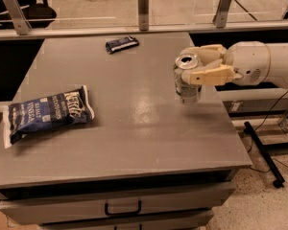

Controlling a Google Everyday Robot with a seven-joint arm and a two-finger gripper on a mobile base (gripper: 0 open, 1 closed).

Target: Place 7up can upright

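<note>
Plainly, the gripper (186, 67), reaching in from 3 o'clock, is clenched around the 7up can (188, 89) near the table's (134, 133) 3 o'clock edge. The can's long axis is vertical, its base a little above the tabletop.

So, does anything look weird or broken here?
Only the 7up can: its side looks a bit dented. It's upright near the right edge of the table, held in the gripper. Nothing is spilled.
</note>
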